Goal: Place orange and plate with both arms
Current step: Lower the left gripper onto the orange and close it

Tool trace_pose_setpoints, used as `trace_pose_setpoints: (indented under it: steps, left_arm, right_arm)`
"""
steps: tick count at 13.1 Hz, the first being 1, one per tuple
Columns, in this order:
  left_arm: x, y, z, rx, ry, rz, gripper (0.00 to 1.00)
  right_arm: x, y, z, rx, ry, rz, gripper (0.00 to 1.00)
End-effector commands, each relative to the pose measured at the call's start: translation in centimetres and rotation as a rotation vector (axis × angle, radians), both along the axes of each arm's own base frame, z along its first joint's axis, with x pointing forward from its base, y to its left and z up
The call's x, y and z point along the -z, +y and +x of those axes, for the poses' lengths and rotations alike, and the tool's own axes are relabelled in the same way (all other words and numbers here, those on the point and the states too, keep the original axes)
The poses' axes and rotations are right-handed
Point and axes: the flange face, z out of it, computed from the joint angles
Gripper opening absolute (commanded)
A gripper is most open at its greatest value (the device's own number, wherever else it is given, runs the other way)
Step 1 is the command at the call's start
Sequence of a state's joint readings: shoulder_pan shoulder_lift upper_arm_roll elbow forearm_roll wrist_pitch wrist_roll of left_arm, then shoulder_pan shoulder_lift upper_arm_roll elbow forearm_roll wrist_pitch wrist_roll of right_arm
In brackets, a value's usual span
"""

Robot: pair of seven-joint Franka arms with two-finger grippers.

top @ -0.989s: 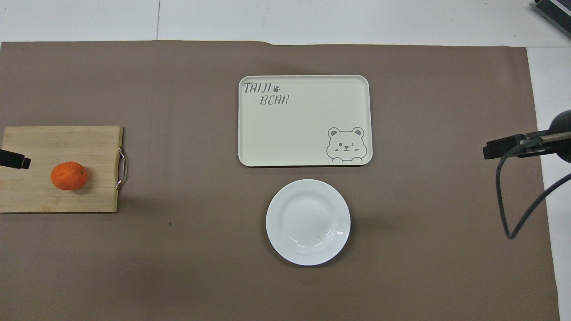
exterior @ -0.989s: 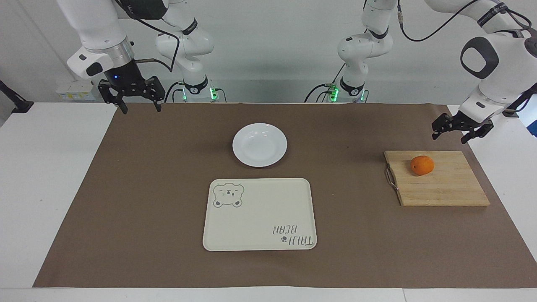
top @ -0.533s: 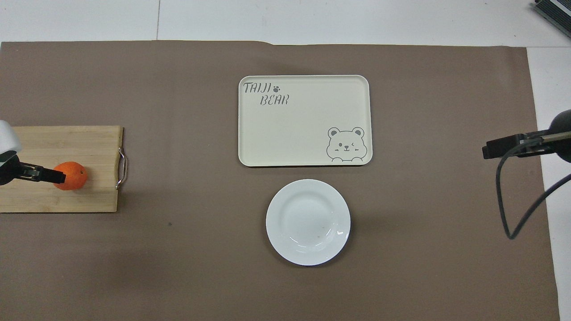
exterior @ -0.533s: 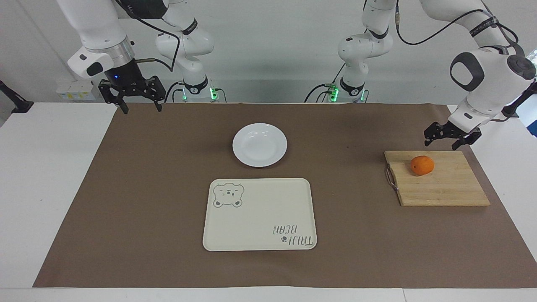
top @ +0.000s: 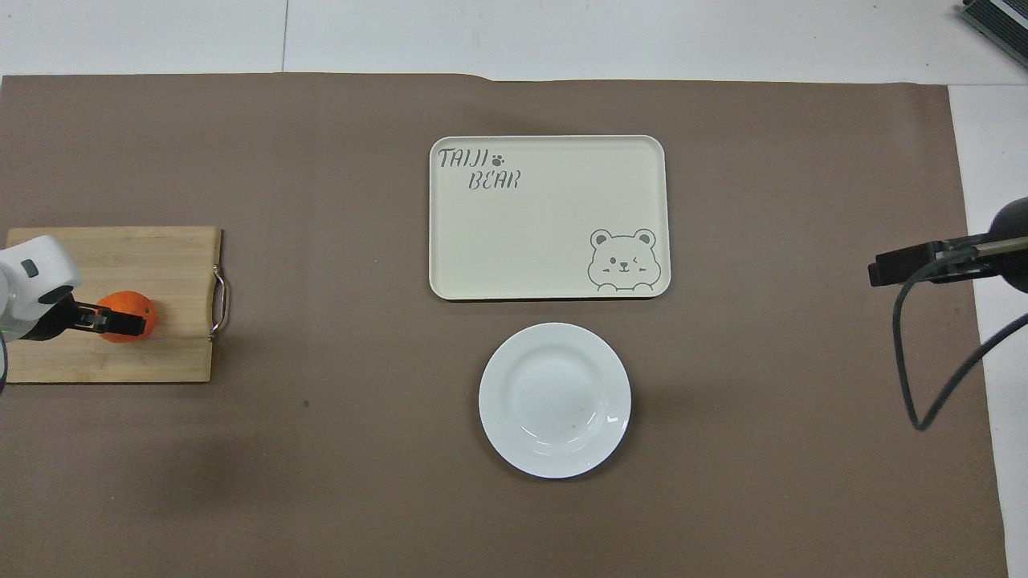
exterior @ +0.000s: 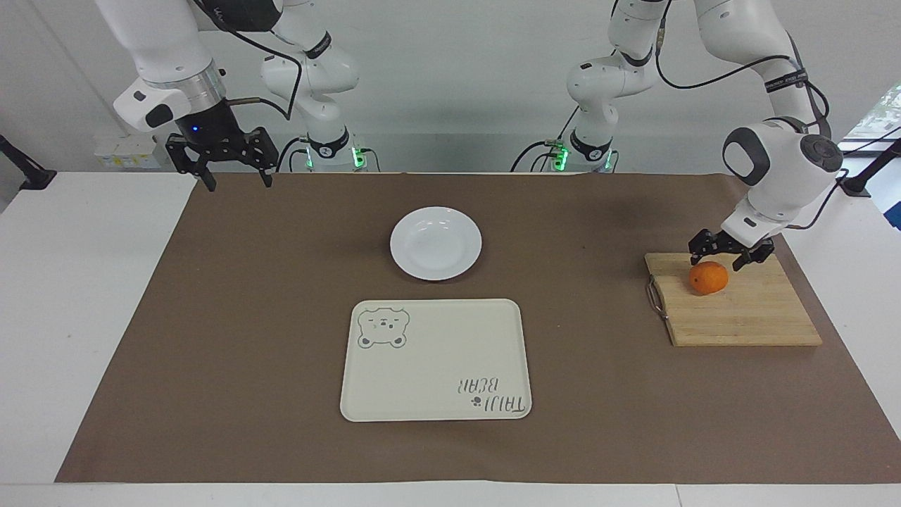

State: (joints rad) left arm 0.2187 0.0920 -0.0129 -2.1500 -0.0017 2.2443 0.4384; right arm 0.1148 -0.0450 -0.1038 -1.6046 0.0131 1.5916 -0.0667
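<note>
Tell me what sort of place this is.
Most likely a robotics lab test bench: four white robot arms mounted at a table under a brown paper sheet, with staged props, an orange on a bamboo cutting board.

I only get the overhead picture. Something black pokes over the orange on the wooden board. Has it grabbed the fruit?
Observer: Not yet. Seen from across the table, the left gripper hangs just above the orange with its fingers open to either side. The orange rests on the board.
Visitor: And the black bar at the other edge of my picture?
Observer: That is the right gripper, up in the air over the right arm's end of the table. Its fingers are open and hold nothing. That arm waits.
</note>
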Motion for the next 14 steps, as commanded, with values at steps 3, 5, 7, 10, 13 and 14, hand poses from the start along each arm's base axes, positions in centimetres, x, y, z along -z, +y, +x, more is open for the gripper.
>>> trace_pose_setpoints:
  steps: [3, 5, 7, 10, 13, 14]
  left_arm:
    - [1.5, 1.2, -0.5, -0.026, -0.017, 0.006, 1.00]
    - [3.1, 1.2, -0.9, -0.038, -0.045, 0.012, 1.00]
    - [4.1, 0.9, -1.2, -0.049, -0.044, 0.010, 1.00]
    - [4.0, 0.2, -0.6, -0.087, -0.053, 0.011, 0.11]
    - [1.7, -0.3, 0.4, -0.078, -0.082, 0.015, 0.00]
    - [0.6, -0.4, 0.6, -0.078, -0.087, 0.016, 0.00]
  right_arm:
    - [-0.5, -0.3, -0.3, -0.020, 0.002, 0.017, 1.00]
    - [-0.5, -0.2, -0.3, -0.020, 0.002, 0.017, 1.00]
    - [-0.5, -0.2, -0.3, -0.018, 0.002, 0.019, 1.00]
    - [-0.5, -0.3, -0.3, -0.020, 0.002, 0.017, 1.00]
    - [-0.5, -0.2, -0.3, -0.020, 0.002, 0.017, 1.00]
    - [-0.5, -0.2, -0.3, -0.021, 0.002, 0.018, 1.00]
